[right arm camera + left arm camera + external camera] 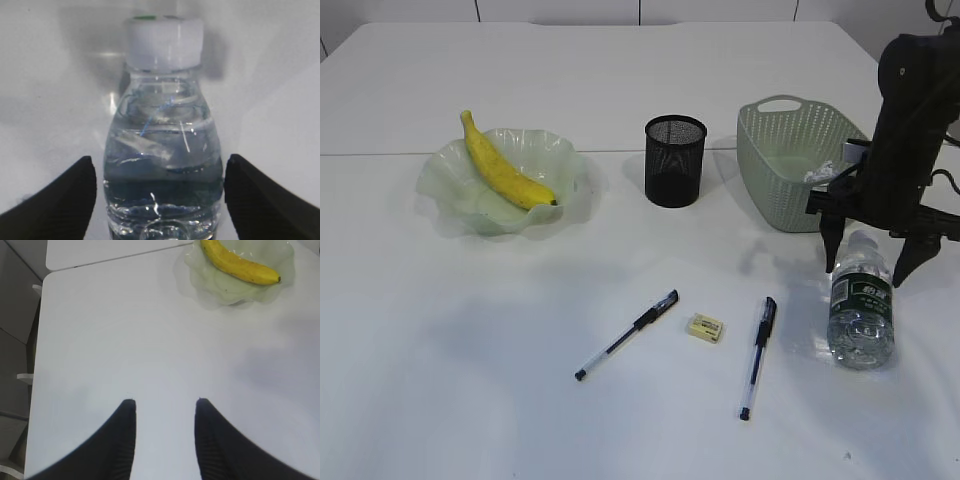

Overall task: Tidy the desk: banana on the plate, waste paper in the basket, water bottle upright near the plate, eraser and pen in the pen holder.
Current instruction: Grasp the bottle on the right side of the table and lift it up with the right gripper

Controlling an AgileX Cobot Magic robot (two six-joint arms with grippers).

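While the water bottle (162, 150) lies between them untouched, the right gripper's (160, 195) fingers (60, 195) stand spread.

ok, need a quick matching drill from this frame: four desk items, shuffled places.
Items:
1. banana
2. waste paper
3. water bottle
4. eraser

Places:
A. between the two pens
B. on the plate
C. lying down between the open right tool's fingers
D. in the basket

Pairs: 1-B, 2-D, 3-C, 4-A
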